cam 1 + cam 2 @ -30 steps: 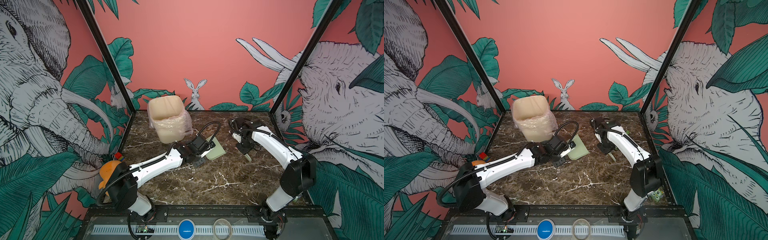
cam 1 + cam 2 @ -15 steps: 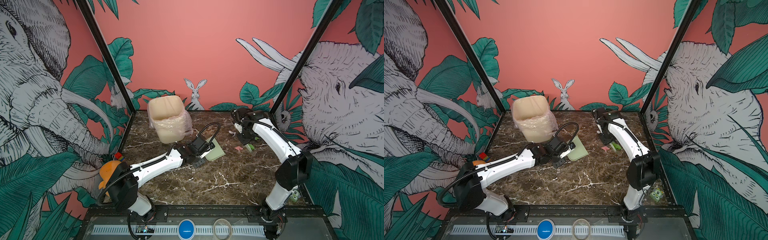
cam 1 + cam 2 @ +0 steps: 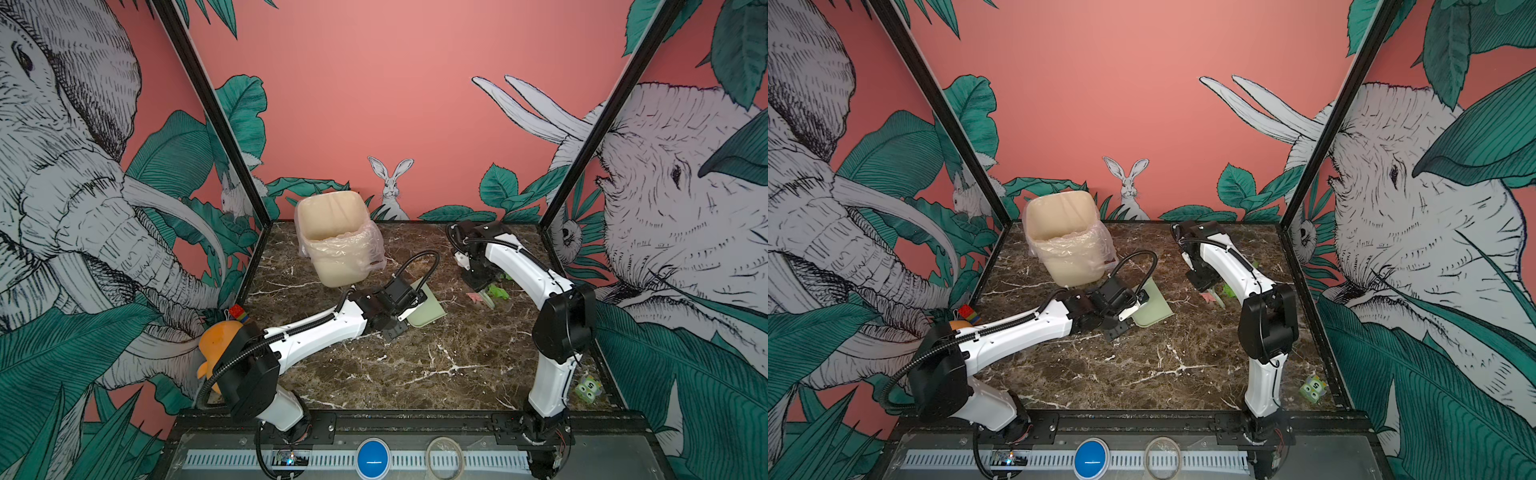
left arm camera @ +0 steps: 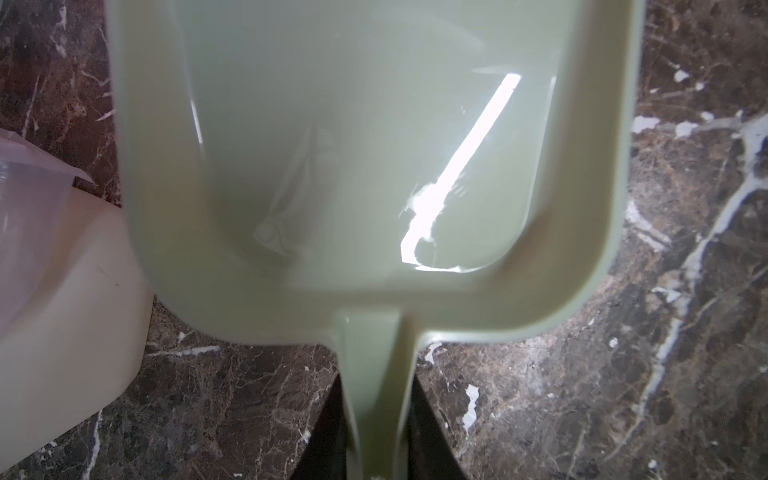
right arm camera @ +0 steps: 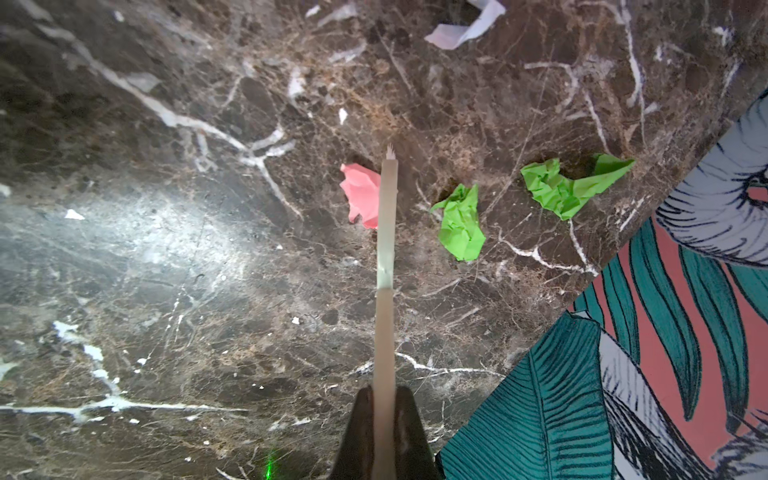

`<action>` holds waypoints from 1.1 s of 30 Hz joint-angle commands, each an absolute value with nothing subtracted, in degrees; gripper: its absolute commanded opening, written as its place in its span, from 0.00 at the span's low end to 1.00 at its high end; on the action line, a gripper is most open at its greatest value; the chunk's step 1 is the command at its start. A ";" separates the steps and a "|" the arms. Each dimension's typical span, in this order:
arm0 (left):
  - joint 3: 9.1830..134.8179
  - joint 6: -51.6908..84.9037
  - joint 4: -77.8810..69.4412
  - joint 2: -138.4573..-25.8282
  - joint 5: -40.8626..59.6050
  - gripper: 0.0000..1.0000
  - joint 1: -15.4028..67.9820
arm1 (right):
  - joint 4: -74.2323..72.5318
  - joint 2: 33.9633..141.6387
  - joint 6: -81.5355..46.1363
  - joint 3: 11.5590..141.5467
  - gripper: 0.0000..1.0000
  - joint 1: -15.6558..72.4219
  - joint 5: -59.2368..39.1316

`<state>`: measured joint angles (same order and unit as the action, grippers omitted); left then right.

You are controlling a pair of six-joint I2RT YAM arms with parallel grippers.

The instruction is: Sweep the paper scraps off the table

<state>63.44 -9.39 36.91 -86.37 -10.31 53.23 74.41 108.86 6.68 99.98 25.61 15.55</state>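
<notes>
Marble table [image 3: 415,374], paper scraps [image 5: 461,220], cream bin [image 3: 340,266], green block [image 3: 588,388]

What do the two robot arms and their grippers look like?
The left arm and right arm have white shells with large black joint housings. A ribbed black hose runs along the left arm and loops at its wrist; a thinner black cable follows the right arm. The left gripper and right gripper are mostly black.

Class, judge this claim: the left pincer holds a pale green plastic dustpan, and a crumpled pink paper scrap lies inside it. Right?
No. The left pincer holds the pale green plastic dustpan, but the left wrist view shows it empty. The crumpled pink paper scrap lies on the dark marble table beside the pale brush, per the right wrist view.
</notes>
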 commanded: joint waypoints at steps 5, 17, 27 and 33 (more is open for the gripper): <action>61.79 -7.49 38.24 -86.31 -10.37 0.18 53.79 | 79.28 104.09 4.89 96.60 0.00 31.61 13.12; 60.04 -6.09 38.82 -86.59 -8.80 0.18 54.95 | 81.46 99.96 4.07 98.53 0.00 31.81 14.94; 62.69 -6.64 39.38 -92.36 -5.27 0.18 58.53 | 79.00 103.85 4.98 98.52 0.00 28.96 13.58; 66.68 -5.40 41.03 -97.30 -3.12 0.17 58.76 | 78.28 104.52 5.10 97.83 0.00 28.26 12.94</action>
<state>64.03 -6.98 39.11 -96.53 -5.10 58.52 77.87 104.33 4.73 97.67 28.64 13.47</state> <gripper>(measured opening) 0.195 0.065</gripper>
